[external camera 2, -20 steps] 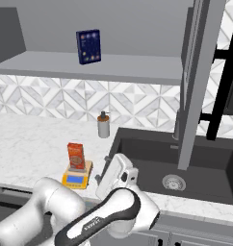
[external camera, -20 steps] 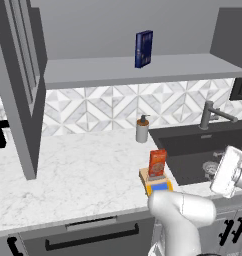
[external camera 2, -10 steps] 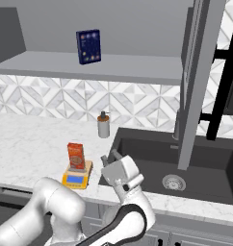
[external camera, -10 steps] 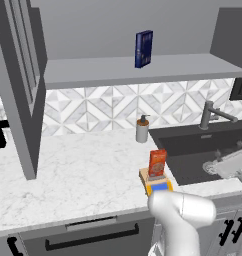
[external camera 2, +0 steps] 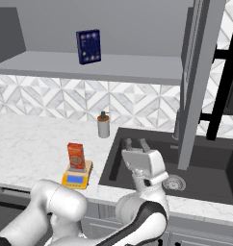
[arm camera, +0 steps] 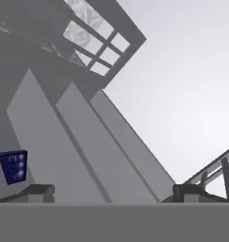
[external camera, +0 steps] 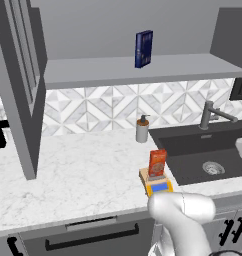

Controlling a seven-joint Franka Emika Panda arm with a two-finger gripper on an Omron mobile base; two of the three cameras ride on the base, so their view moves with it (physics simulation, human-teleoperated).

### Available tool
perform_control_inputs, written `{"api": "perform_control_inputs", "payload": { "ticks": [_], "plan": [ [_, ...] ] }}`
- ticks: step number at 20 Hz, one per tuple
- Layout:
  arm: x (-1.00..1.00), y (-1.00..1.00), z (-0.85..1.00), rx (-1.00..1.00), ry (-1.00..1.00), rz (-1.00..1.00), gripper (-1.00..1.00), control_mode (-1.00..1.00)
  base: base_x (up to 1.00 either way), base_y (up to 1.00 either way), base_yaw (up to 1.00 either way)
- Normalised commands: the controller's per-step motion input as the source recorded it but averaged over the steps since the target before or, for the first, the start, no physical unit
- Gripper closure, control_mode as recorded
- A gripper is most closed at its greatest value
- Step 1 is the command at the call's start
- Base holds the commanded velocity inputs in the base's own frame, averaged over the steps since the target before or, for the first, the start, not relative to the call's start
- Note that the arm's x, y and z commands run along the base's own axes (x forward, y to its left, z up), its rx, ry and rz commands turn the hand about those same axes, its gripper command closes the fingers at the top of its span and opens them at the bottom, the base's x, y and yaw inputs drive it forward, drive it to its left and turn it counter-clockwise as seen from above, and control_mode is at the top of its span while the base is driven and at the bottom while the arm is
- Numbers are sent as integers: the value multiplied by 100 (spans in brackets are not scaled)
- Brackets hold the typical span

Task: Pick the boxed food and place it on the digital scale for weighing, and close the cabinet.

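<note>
Gripper (external camera 2: 136,143) stands with jaws spread wide and nothing between them, raised above the sink (external camera 2: 137,180) and tipped upward; in the hand view the two dark fingertips (arm camera: 38,191) frame open space, with the dark blue box (arm camera: 13,166) just above the left tip. Down and to the gripper's left, near the counter's (external camera: 68,175) front edge, you will find the boxed food (external camera 2: 75,156) standing on the digital scale (external camera 2: 76,178); judge the placing step complete. Note the carton's attitude: upright, long axis vertical, printed front turned toward the counter edge and the base cameras; the scale's blue display faces the same way.

Treat closing the cabinet as the step in hand. One cabinet door (external camera 2: 193,81) hangs open to the gripper's upper right, edge-on, its black bar handle (external camera 2: 223,81) beyond it; a second open door (external camera: 20,85) stands far to the left, well apart from the gripper. For the next move, bring the hand up to the outer face of the nearer door and push it toward the shelf (external camera 2: 89,67); keep clear of the faucet, which lies near that path.
</note>
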Motion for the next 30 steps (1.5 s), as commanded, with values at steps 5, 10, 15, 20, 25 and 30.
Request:
{"api": "perform_control_inputs", "payload": {
  "ticks": [5, 10, 15, 20, 25, 30],
  "plan": [
    [-8, -87, 28, 19, 0, -15, -100, -100, 0, 0, 0],
    [0, -66, 9, 9, 10, -20, -100, -100, 0, 0, 0],
    [7, -55, -1, 6, 15, -18, -100, -100, 0, 0, 0],
    [0, -54, 0, 4, 2, -13, -100, -100, 0, 0, 0],
    [-8, -23, 24, 3, -16, -3, -100, -100, 0, 0, 0],
    [-16, 0, 66, 0, -10, 0, -100, -100, 0, 0, 0]
  ]
}}
